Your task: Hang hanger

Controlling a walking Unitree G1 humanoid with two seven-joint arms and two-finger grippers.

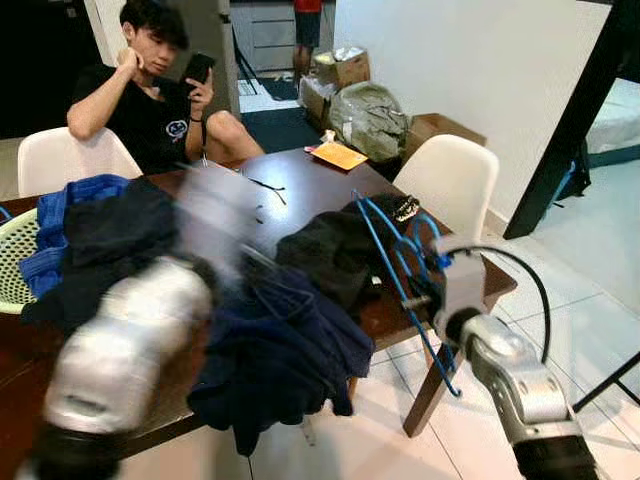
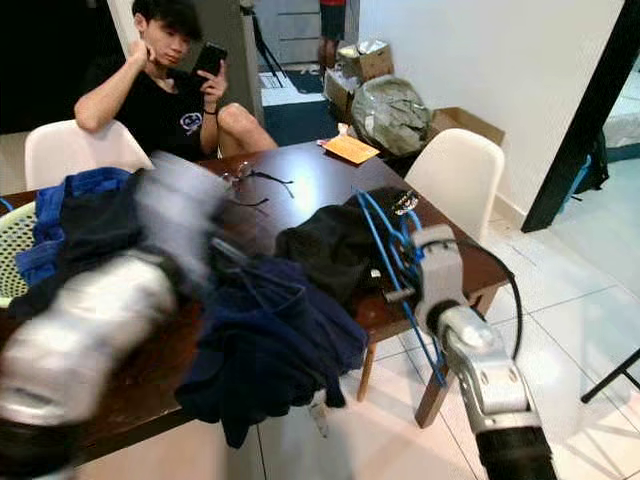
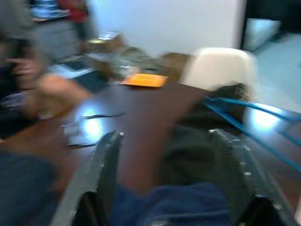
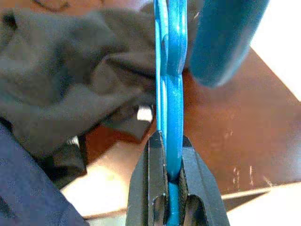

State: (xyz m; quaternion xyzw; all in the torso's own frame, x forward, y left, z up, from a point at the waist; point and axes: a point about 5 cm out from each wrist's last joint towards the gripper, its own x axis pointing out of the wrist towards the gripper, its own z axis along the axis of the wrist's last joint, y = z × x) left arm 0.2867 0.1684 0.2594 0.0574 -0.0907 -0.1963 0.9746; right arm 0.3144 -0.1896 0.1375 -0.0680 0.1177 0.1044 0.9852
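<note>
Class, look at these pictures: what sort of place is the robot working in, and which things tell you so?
Most likely a home's dining area: a dark brown wooden table heaped with clothes, white moulded plastic chairs around it, cardboard boxes stacked by the white wall.

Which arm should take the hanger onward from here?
Right. The right gripper is shut on the blue hanger at the table edge; the left gripper is open above the clothes.

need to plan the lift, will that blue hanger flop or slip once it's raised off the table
Probably stiff: the blue hanger keeps thin straight bars. Likely light, being a slim open frame. The right gripper pinches one narrow bar, so it may swing or twist.
</note>
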